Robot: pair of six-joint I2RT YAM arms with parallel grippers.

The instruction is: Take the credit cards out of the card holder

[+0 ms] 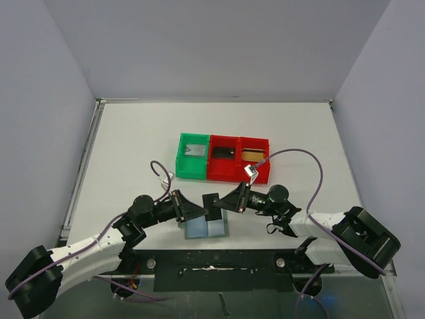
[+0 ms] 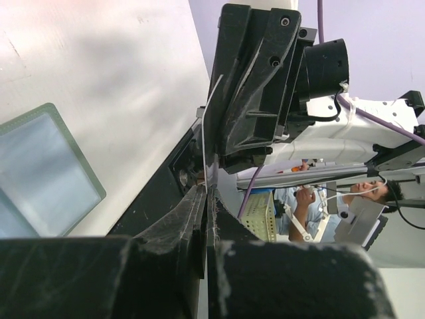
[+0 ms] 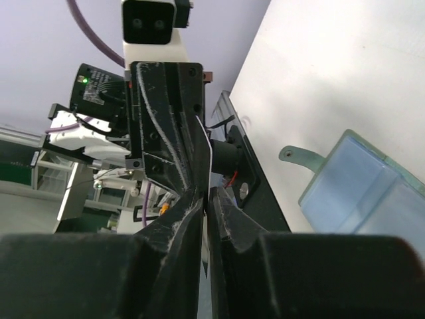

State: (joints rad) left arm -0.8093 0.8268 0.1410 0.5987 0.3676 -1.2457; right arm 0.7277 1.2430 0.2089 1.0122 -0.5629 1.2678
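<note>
From above, the two arms meet over the card holder (image 1: 207, 229), which lies open on the table (image 1: 133, 146) near its front edge. Between the left pincer (image 1: 201, 210) and the right pincer (image 1: 223, 200) stands one credit card (image 1: 212, 203), dark in this view and lifted above the holder. Another gold card (image 1: 251, 155) lies in the far right red bin (image 1: 256, 175).

In the left wrist view, the left pincer (image 2: 206, 199) is nearly closed, with only a thin slit between its fingers. The card (image 2: 204, 153) shows as a pale edge that runs into this slit. The right pincer (image 2: 220, 158) presses on the same edge from the other side. The holder (image 2: 46, 176) is down on the left, apart from both.

In the right wrist view, the right pincer (image 3: 207, 203) is closed down to a slit on the card (image 3: 211, 156). The left pincer (image 3: 194, 185) stands just opposite. The holder (image 3: 362, 193) with its strap tab (image 3: 292, 155) rests on the table at the right.

I judge this to be a handover of the card. To do it well, only one pincer should let go, and the other should grip firmly first. The card is thin and can bend or slip if both pull. After that, the free arm should back off straight, away from the card's edge.
</note>
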